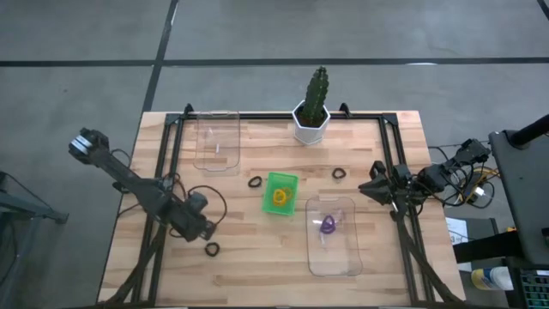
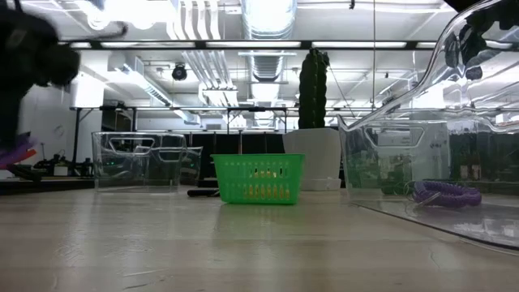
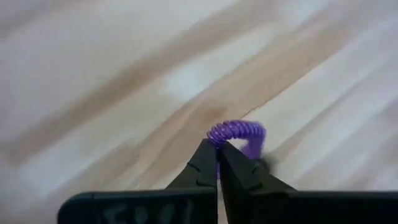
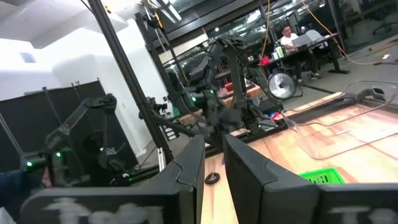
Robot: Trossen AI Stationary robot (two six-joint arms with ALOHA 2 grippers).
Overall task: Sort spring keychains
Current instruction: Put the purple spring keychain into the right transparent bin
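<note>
- A small purple coiled spring keychain (image 3: 237, 134), a soft plastic loop, is held above the pale wooden desk (image 1: 257, 257) at its front-left part, in my left gripper (image 3: 219, 149).
- In the left wrist view the two dark fingers (image 3: 202, 167) are pressed together at their tips, clamped on one edge of the purple coil.
- I judge the loop to be very light, springy and a little slippery; it will likely stretch or flop while lifted, so a pinch through the coil wall, as here, seems the right hold.
- A black coiled keychain (image 1: 212, 249) rests on the desk just in front of the left gripper; two more black ones (image 1: 255, 182) (image 1: 340, 174) lie either side of the small green mesh basket (image 1: 280, 192) at the desk's middle.
- The basket holds yellow coils (image 1: 280, 198).
- A clear plastic bin (image 1: 332, 235) to the basket's front-right holds another purple coil (image 1: 328, 226); a second clear bin (image 1: 216, 142) sits at back left.
- A cactus in a white pot (image 1: 311, 110) stands at the back edge.
- My right gripper (image 4: 214, 163) waits above the desk's right edge, its fingers slightly apart and holding nothing.
</note>
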